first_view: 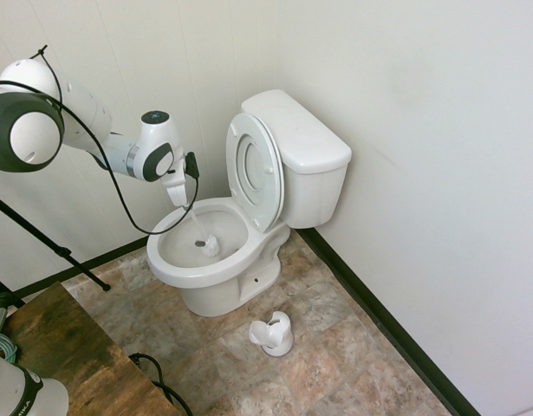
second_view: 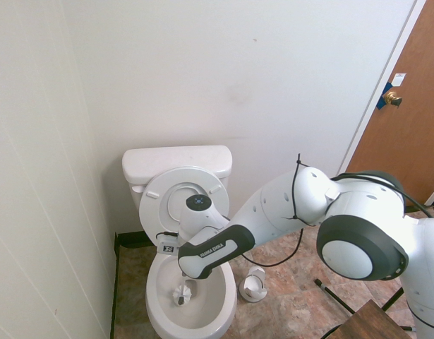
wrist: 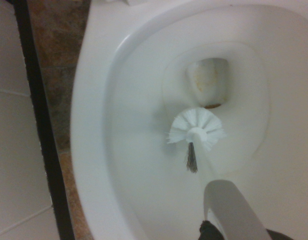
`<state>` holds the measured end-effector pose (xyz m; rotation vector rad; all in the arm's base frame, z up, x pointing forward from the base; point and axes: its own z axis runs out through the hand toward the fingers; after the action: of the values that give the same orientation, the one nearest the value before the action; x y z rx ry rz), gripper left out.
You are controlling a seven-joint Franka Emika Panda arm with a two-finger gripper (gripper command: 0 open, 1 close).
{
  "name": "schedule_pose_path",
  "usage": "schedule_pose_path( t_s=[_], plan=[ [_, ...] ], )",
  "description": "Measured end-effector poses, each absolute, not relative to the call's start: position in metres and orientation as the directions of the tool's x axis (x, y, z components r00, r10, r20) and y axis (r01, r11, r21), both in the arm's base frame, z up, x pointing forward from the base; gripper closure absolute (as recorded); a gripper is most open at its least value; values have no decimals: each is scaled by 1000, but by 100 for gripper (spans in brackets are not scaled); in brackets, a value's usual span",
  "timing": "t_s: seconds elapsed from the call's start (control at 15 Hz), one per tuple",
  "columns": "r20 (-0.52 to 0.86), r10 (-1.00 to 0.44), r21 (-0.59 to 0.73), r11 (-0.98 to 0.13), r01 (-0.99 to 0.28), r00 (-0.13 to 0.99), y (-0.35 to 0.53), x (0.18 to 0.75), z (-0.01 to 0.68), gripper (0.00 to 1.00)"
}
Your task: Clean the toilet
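Scrubbing step: brush head down inside the toilet (first_view: pixel 216 260) bowl
The gripper (first_view: pixel 178 196), fingers clamped on the brush (first_view: pixel 207 243) handle, hangs over the bowl beside the raised seat; next, sweeping the bristles around the stained drain

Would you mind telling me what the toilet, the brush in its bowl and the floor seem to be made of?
The toilet looks like glazed white ceramic: thick, smooth walls with a soft sheen. The toilet brush, held by the gripper, seems plastic: a matte white handle and fine white bristles. The floor looks like stone-pattern tile or vinyl, mottled brown and grey with faint seams; which one cannot be told.
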<state>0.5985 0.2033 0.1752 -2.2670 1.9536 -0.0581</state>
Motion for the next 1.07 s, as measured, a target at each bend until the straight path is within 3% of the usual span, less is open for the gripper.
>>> schedule_pose_path(
  t_s=[0.6,1.07],
  plan=[
    [-146,-989,-110,-7,-994,23,82,587,160,100],
    [-145,-986,-98,92,-991,-78,28,617,152,100]
  ],
)
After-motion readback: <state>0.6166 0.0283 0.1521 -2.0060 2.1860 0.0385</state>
